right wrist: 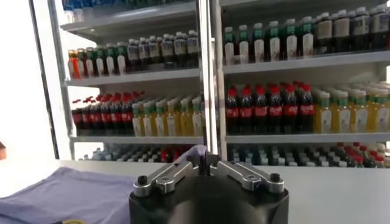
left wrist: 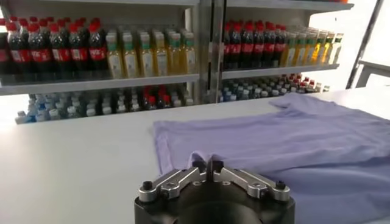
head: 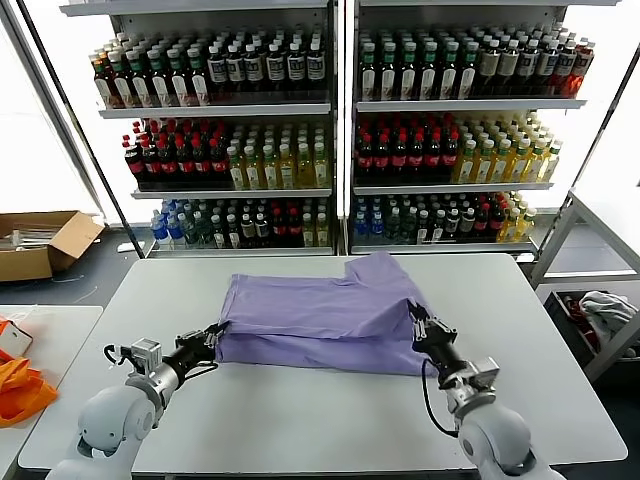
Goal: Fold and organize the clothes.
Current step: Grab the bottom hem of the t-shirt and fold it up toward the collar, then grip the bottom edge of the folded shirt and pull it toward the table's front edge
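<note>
1 T-shirt (head: 325,315), 2 tools: left tool (head: 214,334) & right tool (head: 418,322) both pinching it

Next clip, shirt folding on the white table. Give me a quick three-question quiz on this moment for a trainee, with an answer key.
1. True or false: the lavender T-shirt lies partly folded on the white table.
2. Which grippers are pinching the shirt? A) left only B) right only C) both
3. Fill in: behind the table stand shelves of ____.

Key
1. True; the fabric is doubled over.
2. C: the left gripper is shut on the shirt's left corner, and the right gripper is shut on its right edge.
3. Bottles.
</note>
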You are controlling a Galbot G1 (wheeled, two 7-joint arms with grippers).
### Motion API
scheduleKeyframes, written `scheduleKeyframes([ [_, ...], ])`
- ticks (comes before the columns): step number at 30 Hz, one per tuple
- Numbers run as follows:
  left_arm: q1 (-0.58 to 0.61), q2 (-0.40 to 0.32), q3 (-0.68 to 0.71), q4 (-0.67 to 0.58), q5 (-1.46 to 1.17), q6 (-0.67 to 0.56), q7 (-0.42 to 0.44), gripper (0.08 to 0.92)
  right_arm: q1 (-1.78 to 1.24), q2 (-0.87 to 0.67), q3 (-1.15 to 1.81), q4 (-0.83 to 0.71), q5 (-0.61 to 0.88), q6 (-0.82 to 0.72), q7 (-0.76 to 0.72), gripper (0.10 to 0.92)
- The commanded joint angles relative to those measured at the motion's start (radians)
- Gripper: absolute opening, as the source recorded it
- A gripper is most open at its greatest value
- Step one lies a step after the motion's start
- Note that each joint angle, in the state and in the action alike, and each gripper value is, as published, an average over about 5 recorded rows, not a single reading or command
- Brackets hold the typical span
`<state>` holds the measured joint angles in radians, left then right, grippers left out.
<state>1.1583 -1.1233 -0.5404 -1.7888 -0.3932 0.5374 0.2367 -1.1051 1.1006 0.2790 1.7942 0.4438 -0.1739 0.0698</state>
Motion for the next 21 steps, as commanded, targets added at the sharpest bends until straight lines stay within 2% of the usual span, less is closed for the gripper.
scheduleKeyframes([
  [1, 0.016, 0.008, -0.026, 0.022, 0.008, -0.012, -0.007, 0.258, 0.044, -0.015, -0.032, -0.025, -0.036, -0.077, 0.024, 0.398],
  [8, 0.141, 0.008, -0.057, -0.089, 0.025, -0.01, -0.036, 0.466, -0.187, -0.04, 0.064, 0.172, -0.038, -0.163, 0.081, 0.606],
  [15, 0.143, -0.007, -0.022, -0.05, 0.014, 0.002, -0.048, 0.665, -0.299, -0.009, 0.096, 0.203, -0.032, -0.27, 0.16, 0.799],
  [19, 0.119, -0.02, -0.009, -0.019, 0.001, 0.008, -0.06, 0.772, -0.308, 0.001, 0.092, 0.197, -0.009, -0.302, 0.178, 0.816],
  [21, 0.11, -0.022, -0.005, -0.004, -0.006, 0.01, -0.061, 0.807, -0.306, 0.004, 0.083, 0.188, 0.004, -0.312, 0.182, 0.787],
])
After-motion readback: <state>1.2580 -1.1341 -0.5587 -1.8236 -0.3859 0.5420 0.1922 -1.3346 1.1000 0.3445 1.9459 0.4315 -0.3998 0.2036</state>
